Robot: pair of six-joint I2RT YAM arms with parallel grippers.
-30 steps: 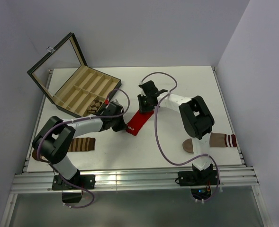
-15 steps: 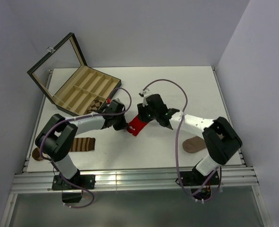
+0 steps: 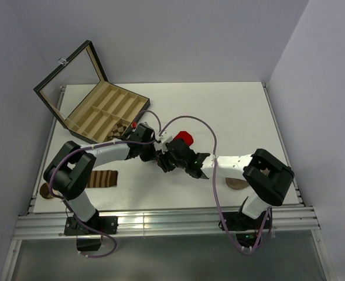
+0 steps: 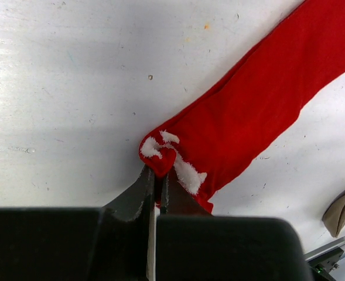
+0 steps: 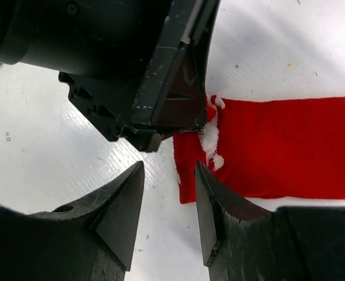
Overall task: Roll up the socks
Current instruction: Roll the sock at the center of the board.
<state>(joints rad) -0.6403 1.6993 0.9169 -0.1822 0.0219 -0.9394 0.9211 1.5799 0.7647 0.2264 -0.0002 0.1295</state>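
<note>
the left gripper (image 4: 157, 175) is pinched tight on the cuff corner of the red sock (image 4: 260, 99), right where the white flecks show, and the sock's body lies flat on the white table (image 4: 72, 88), running away from the fingers. from above, both arms meet near the middle of the table and cover most of the sock, so only a red end shows past them. the right gripper (image 5: 169, 175) hangs close beside the left one with its jaws partly apart and nothing between them but bare table; one finger sits over the sock's edge by the cuff, though i cannot tell if it touches. the argyle sock (image 3: 120, 129) sits in a near compartment of the open box (image 3: 110, 99). a striped sock (image 3: 102, 178) lies near the left arm's base, and a tan sock (image 3: 238, 184) peeks out under the right arm.
</note>
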